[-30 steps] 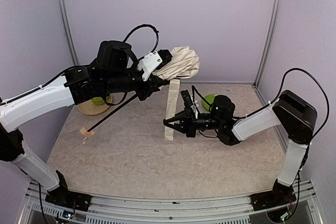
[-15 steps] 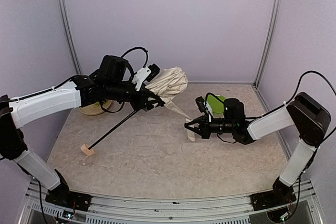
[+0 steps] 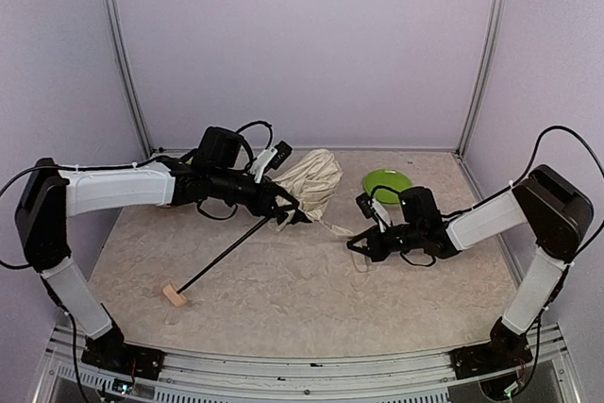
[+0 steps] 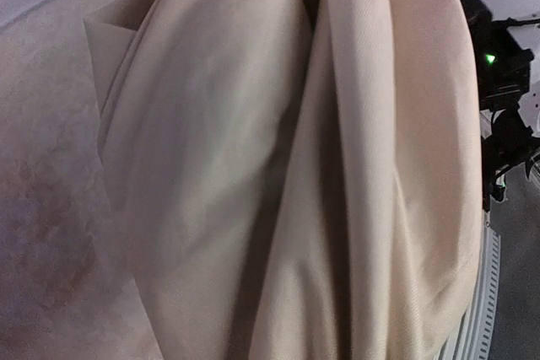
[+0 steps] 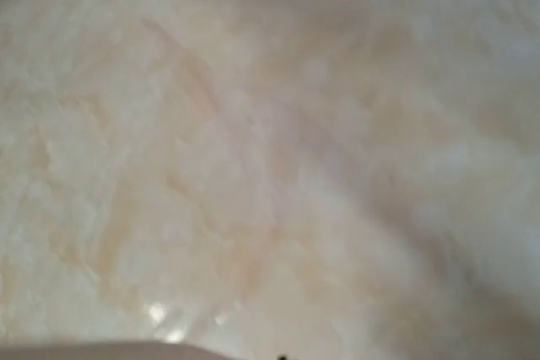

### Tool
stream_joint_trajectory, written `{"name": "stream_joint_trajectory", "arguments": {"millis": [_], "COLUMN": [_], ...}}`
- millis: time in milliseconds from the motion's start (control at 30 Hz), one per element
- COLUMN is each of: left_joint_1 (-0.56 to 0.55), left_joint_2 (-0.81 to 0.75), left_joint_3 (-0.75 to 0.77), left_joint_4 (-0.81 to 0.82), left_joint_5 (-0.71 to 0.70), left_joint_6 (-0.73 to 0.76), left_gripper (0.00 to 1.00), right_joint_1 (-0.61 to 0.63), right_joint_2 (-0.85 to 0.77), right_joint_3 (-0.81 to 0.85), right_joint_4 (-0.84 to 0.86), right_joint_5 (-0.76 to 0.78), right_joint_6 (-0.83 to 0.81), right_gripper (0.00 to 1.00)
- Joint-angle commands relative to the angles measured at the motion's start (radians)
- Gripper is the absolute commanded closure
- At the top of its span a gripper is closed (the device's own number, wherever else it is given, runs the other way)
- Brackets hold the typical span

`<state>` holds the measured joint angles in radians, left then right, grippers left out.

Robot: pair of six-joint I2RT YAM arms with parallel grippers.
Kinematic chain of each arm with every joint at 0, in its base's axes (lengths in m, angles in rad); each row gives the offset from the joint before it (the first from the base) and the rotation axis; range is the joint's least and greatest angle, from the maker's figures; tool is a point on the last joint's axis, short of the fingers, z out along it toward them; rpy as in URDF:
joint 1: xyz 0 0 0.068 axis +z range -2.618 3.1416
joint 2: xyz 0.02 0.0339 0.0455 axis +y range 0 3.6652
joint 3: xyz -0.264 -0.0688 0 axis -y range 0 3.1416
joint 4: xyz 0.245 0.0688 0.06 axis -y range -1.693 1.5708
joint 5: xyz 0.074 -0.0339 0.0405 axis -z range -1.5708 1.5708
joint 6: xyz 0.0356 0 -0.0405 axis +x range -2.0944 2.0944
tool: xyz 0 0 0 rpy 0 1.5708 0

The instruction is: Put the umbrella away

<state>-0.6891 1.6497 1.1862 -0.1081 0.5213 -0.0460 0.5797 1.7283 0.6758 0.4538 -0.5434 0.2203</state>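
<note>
The umbrella lies low over the table, left of the middle. Its cream canopy (image 3: 314, 179) is bunched. The thin black shaft (image 3: 226, 254) runs down-left to the wooden knob handle (image 3: 175, 295), which rests on the table. My left gripper (image 3: 283, 211) is shut on the umbrella where shaft meets canopy. Cream fabric (image 4: 278, 166) fills the left wrist view and hides the fingers. A cream strap (image 3: 338, 227) runs from the canopy to my right gripper (image 3: 357, 243), which seems shut on it just above the table. The right wrist view shows only blurred table surface (image 5: 270, 158).
A green plate (image 3: 388, 181) lies at the back right, behind my right arm. Purple walls and metal posts (image 3: 477, 54) close in the back and sides. My right arm (image 4: 502, 82) shows at the right edge of the left wrist view.
Both grippers have come down towards the table. The umbrella went from held high to low, its handle sliding right and nearer. My right gripper moved right with the strap.
</note>
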Motion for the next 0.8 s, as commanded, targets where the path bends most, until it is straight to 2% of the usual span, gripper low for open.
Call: {"name": "stream_joint_trajectory", "arguments": {"millis": [0, 100, 167, 267, 367, 400, 533, 767], "left_joint_1": [0.021, 0.023, 0.023, 0.031, 0.031, 0.030, 0.028, 0.023], "left_joint_2": [0.119, 0.104, 0.096, 0.161, 0.255, 0.271, 0.261, 0.274], "left_joint_3": [-0.052, -0.094, -0.110, -0.081, -0.048, -0.049, -0.050, 0.007], "left_joint_4": [0.074, 0.157, 0.178, 0.097, 0.029, 0.028, 0.035, -0.050], "left_joint_5": [0.085, 0.097, 0.056, 0.018, 0.003, 0.003, -0.029, -0.075], "left_joint_6": [-0.102, -0.111, -0.082, -0.068, -0.082, -0.091, -0.093, -0.057], "left_gripper": [0.99, 0.92, 0.87, 0.86, 0.85, 0.82, 0.53, 0.33], "right_joint_1": [0.015, 0.004, -0.024, -0.041, -0.013, 0.008, 0.070, 0.087], "right_joint_2": [-0.013, -0.043, -0.070, -0.092, -0.078, -0.072, -0.062, -0.118], "right_joint_3": [-0.013, -0.022, -0.036, -0.025, -0.005, -0.001, 0.028, 0.034], "right_joint_4": [-0.136, -0.252, -0.299, -0.380, -0.401, -0.396, -0.439, -0.525], "right_joint_5": [0.059, 0.153, 0.191, 0.236, 0.171, 0.143, 0.079, 0.035], "right_joint_6": [0.015, 0.007, 0.020, 0.034, 0.026, 0.019, 0.008, 0.033], "right_gripper": [1.00, 1.00, 1.00, 1.00, 1.00, 1.00, 1.00, 1.00]}}
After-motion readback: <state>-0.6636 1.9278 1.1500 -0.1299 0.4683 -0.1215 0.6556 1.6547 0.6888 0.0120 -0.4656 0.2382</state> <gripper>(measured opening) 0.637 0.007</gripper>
